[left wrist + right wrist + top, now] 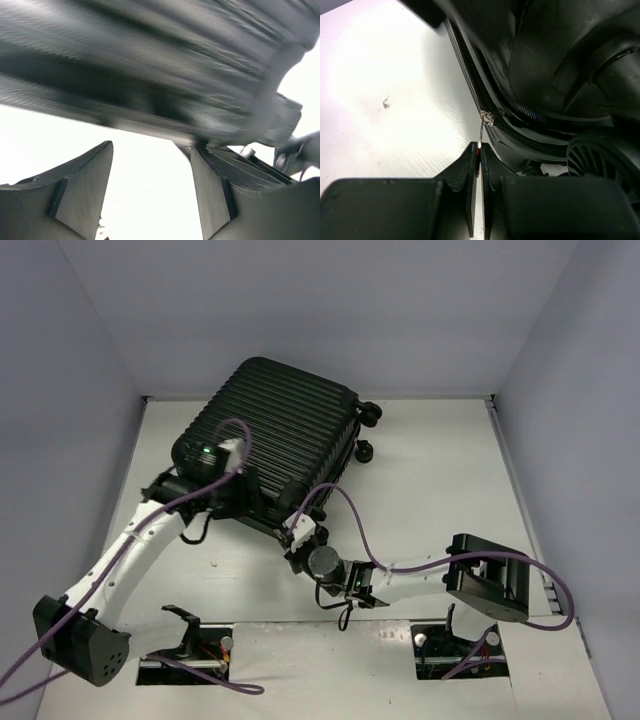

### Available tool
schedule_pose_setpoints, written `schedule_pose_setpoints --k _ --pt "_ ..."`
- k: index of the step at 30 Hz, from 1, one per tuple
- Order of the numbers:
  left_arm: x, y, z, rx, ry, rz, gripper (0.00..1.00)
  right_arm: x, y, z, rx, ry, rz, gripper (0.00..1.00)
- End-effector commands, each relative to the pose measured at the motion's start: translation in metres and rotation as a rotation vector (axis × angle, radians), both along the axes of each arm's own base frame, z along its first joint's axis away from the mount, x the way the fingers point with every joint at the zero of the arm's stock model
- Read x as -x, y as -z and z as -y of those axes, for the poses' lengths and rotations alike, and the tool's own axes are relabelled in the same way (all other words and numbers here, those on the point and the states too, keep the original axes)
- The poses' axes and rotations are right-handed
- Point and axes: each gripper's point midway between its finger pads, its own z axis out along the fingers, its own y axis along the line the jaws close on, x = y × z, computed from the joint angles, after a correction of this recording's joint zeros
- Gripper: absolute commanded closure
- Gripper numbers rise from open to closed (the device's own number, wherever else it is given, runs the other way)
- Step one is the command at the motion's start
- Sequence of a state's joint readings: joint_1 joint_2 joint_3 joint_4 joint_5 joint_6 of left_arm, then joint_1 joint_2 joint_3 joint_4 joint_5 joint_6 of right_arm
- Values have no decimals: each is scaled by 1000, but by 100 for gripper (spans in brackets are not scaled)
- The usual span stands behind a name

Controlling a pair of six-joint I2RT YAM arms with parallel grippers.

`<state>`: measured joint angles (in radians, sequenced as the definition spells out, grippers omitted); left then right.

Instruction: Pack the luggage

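Reaching in from the near-left corner, the left arm set the left tool (pixel 230 504) at the near-left edge of the luggage (pixel 275 430). In the left wrist view its fingers (pixel 85 185) stood released and well apart, with white counter (pixel 145 200) between them and the blurred ribbed shell just ahead. The right-hand finger sat close under the shell's edge, though contact could not be told. The luggage lay on the far-left part of the counter, ribbed shell up and turned at an angle, its wheels (pixel 369 412) toward the far right. Along its near edge, right of the left arm, the right tool (pixel 297 536) was clenched on the zipper pull (pixel 481 132). The right wrist view showed the thin metal tab pinched between the closed fingers and running up to the slider on the luggage's zipper track. A purple cable (pixel 370 550) looped over the right arm.
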<state>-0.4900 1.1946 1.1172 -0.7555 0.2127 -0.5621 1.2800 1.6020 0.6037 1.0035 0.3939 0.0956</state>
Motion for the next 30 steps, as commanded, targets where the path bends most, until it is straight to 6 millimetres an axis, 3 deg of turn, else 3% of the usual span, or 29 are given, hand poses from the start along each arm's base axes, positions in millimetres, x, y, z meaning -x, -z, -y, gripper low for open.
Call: schedule_pose_setpoints --k 1,3,4,7,8,10,11,13,14,16,17,19,22,23,27,30 --pt "-68 -67 -68 38 -309 256 42 18 -48 -36 -140 -92 24 100" --pt "-80 -82 -98 65 -394 290 42 18 -46 -37 -127 -89 19 100" --pt "-85 -86 -125 30 -484 300 42 18 -46 -38 -124 -90 16 100" --pt "-110 -102 -150 -2 -565 368 42 16 -40 -41 -110 -91 -2 100" --pt "-121 -100 -171 26 -634 358 42 16 -41 -43 -111 -94 -3 100" --pt "-137 -105 -192 71 -703 388 42 17 -36 -46 -96 -110 -13 100" --pt "-146 -96 -211 82 -759 369 42 18 -37 -47 -96 -114 -13 100" --pt "-159 -95 -230 98 -807 382 42 17 -35 -48 -95 -118 -19 100" --pt "-168 -84 -243 116 -830 357 43 16 -37 -48 -101 -119 -21 100" --pt "-181 -83 -253 130 -837 372 43 17 -39 -49 -107 -131 -24 100" --pt "-189 -71 -258 120 -833 350 46 16 -40 -49 -107 -136 -23 100" --pt "-201 -66 -264 123 -824 357 50 16 -42 -51 -108 -150 -20 100" --pt "-220 -44 -269 118 -798 314 54 14 -43 -53 -110 -158 -19 100" --pt "-228 -28 -271 115 -786 280 54 13 -43 -53 -109 -162 -19 100" --pt "-244 7 -256 157 -711 217 59 12 -43 -54 -98 -164 -16 100" --pt "-242 28 -234 176 -649 183 62 9 -42 -52 -90 -153 -18 100"
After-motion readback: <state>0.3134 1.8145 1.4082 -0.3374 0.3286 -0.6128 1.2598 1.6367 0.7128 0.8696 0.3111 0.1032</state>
